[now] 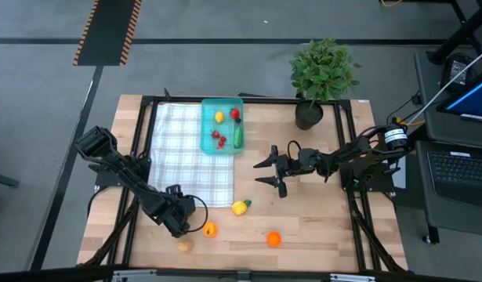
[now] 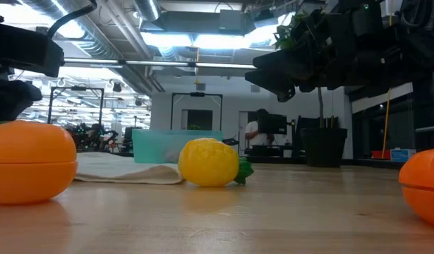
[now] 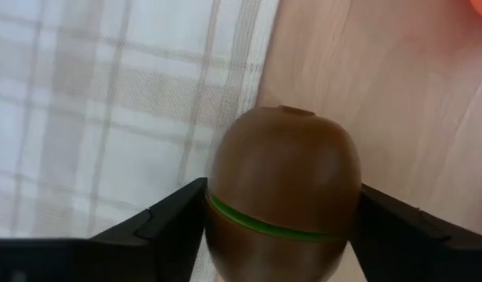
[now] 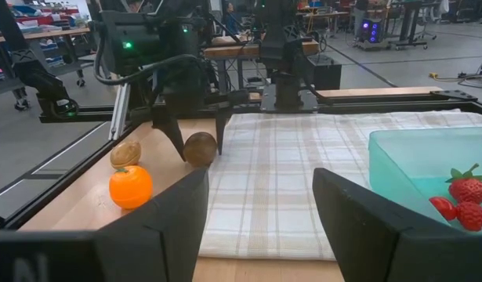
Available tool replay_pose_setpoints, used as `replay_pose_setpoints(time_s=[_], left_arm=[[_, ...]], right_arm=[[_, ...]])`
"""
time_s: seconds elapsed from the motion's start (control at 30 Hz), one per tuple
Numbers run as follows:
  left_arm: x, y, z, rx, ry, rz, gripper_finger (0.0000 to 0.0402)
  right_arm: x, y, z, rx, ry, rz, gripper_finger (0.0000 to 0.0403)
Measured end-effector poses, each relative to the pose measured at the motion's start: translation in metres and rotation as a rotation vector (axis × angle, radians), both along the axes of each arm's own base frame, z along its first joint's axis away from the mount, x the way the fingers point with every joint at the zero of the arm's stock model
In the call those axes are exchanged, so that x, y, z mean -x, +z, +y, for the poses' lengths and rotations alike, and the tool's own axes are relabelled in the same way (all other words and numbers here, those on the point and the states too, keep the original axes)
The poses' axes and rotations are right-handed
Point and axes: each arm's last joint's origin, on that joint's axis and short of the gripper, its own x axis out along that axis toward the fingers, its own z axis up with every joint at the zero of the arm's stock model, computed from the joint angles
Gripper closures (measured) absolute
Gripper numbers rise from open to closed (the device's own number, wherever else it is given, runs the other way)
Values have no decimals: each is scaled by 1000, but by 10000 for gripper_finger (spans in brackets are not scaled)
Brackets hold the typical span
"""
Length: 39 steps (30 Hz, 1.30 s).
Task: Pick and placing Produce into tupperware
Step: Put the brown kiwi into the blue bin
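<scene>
The left gripper (image 1: 180, 218) is down at an edge of the checked cloth (image 1: 186, 157), the edge far from the box. Its two fingers (image 3: 174, 215) are closing around a brown fruit (image 3: 284, 196), one on each side. The fruit is smooth and round, with a green line around its middle. It sits right at the edge of the cloth, partly on the wood.

The job now is to get a good hold and lift. The fruit is round and slippery, so it could pop out. It is best to squeeze at the fat middle, near the green line, and not too hard. Then lift straight up, high enough that the fruit does not drag on the cloth and pull it.

Next the fruit has to go across the cloth to the teal box (image 1: 209, 133), which lies at the other end of the cloth, on its edge. The box already has a yellow fruit (image 1: 219, 117), some red ones and a green one in it. Let go low over a bare spot so it does not bounce.

Off the cloth, near the gripper, lie a yellow fruit (image 1: 240, 207), two orange ones (image 1: 210, 229) and a small tan one (image 1: 183, 246).

The right gripper (image 1: 260, 174) waits in the air past the box side of the cloth, with its fingers wide and nothing in them.
</scene>
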Motion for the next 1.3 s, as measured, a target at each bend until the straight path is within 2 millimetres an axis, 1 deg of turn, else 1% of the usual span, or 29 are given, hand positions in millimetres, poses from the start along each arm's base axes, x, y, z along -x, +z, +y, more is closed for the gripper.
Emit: replay_pose_setpoints(time_s=[0.13, 0.53, 0.73, 0.9, 1.13, 1.23, 1.3], left_arm=[[-1, 0, 1, 44, 14, 32, 167], [-4, 2, 2, 64, 18, 42, 164], [-13, 15, -5, 56, -32, -9, 167], [-12, 28, -9, -13, -63, -121, 167], [-7, 54, -4, -135, -40, -342, 167], [-8, 64, -1, -176, -18, -444, 167], [-10, 67, -2, -206, -28, -499, 167]], right_arm=[[0, 0, 0, 0, 0, 0, 171], [0, 0, 0, 1, 0, 0, 171], [0, 0, 0, 1, 0, 2, 171], [0, -3, 0, 3, 0, 34, 171], [0, -1, 0, 24, 5, 8, 171], [0, -1, 3, 30, 19, 7, 171], [1, -1, 6, 37, 34, 6, 171]])
